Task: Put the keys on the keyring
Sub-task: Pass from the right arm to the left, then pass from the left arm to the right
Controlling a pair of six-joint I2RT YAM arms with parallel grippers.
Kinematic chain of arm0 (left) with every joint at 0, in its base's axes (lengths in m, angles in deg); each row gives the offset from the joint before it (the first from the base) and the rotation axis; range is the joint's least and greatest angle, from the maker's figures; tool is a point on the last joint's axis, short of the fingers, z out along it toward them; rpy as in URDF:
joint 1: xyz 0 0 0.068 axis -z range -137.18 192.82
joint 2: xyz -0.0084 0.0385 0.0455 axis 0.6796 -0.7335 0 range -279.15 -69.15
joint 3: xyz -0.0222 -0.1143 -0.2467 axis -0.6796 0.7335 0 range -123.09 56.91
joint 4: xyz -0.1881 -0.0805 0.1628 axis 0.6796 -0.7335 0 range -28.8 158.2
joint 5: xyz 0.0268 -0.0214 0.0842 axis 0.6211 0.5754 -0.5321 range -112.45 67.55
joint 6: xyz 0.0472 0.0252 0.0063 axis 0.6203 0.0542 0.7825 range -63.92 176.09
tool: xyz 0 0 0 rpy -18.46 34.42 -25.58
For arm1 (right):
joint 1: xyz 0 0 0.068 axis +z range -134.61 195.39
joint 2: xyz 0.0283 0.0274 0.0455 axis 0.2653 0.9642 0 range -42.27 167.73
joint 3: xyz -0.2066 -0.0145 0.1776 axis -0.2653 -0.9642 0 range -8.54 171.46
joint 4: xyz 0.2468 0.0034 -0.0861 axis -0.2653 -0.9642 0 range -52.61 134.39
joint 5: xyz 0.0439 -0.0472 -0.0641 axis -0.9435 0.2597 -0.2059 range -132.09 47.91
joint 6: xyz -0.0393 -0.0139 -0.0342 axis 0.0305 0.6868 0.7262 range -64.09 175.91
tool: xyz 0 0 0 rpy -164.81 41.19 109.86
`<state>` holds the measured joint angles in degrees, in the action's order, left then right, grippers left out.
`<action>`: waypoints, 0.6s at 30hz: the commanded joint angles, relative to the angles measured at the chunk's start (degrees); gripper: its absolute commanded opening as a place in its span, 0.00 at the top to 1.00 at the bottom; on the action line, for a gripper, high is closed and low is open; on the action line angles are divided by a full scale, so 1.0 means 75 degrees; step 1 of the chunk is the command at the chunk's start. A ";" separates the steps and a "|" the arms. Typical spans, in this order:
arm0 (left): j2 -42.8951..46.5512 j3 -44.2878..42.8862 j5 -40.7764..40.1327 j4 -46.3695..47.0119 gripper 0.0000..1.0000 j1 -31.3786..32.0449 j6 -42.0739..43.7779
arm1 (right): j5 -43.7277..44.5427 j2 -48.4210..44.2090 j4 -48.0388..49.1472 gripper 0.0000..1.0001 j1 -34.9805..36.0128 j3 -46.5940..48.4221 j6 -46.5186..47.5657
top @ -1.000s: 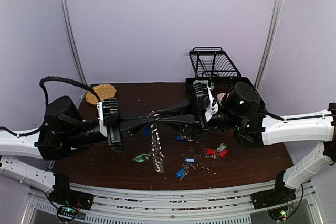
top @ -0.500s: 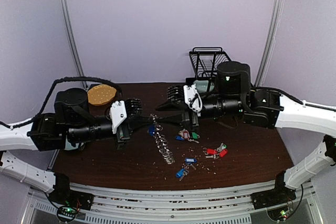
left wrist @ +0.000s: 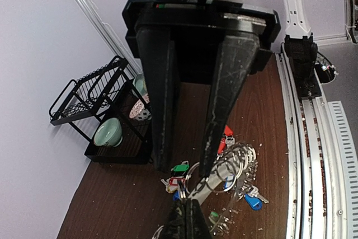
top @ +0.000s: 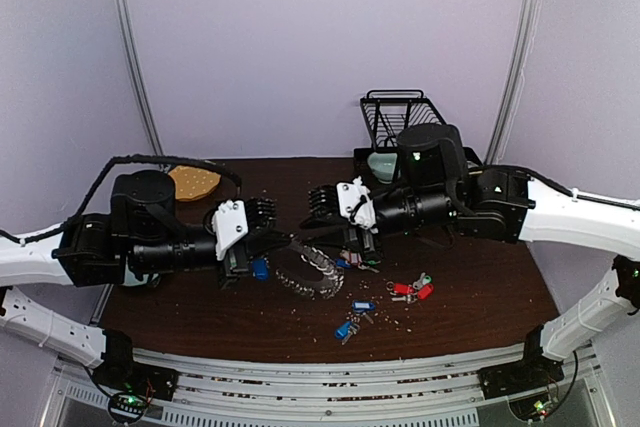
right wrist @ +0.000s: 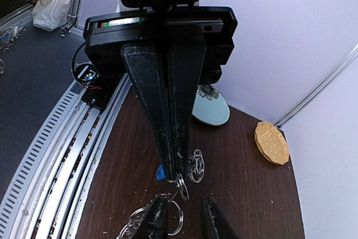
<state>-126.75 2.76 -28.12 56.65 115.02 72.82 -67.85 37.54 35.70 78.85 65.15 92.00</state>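
Observation:
The keyring [top: 312, 274], a chain of linked silver rings, curves from my left gripper [top: 288, 243] in the air above the brown table. That gripper is shut on one end ring [right wrist: 180, 181], tips pinched together [left wrist: 187, 216]. My right gripper [right wrist: 184, 219] faces it tip to tip, jaws apart, with a loose ring [right wrist: 174, 216] lying by its left finger. In the left wrist view the right gripper [left wrist: 184, 169] hangs open above the coiled keyring [left wrist: 238, 166]. Keys lie around: green and red tags [left wrist: 180, 167], a blue tag [left wrist: 253, 201], red ones [top: 410, 289], blue ones [top: 350, 325]. One blue tag [top: 260, 269] sits under the left gripper.
A black wire dish rack [top: 405, 117] stands at the back right with a green bowl [left wrist: 107, 132] in its tray. A cork coaster [top: 192, 182] lies back left. A pale blue plate [right wrist: 211, 110] rests by the left arm's base. Crumbs dot the table.
The keyring hung straight down between the grippers; now it hangs in a curve to the right above the table. The right jaws have opened and both wrists have turned.

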 commanded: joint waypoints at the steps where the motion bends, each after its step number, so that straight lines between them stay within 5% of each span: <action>1: -0.0024 -0.0403 0.0176 0.0393 1.00 -0.0006 0.0133 | 0.0003 0.0087 0.0102 0.77 0.0035 0.0179 0.0050; 18: -0.0117 -0.0455 0.0393 0.0209 1.00 -0.0006 0.0159 | -0.0160 0.0352 -0.0232 0.87 0.0079 0.0459 0.0134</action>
<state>-127.65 1.86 -26.02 56.26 115.02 73.38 -68.28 40.15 35.03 79.07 66.66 93.07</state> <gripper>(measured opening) 0.004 0.132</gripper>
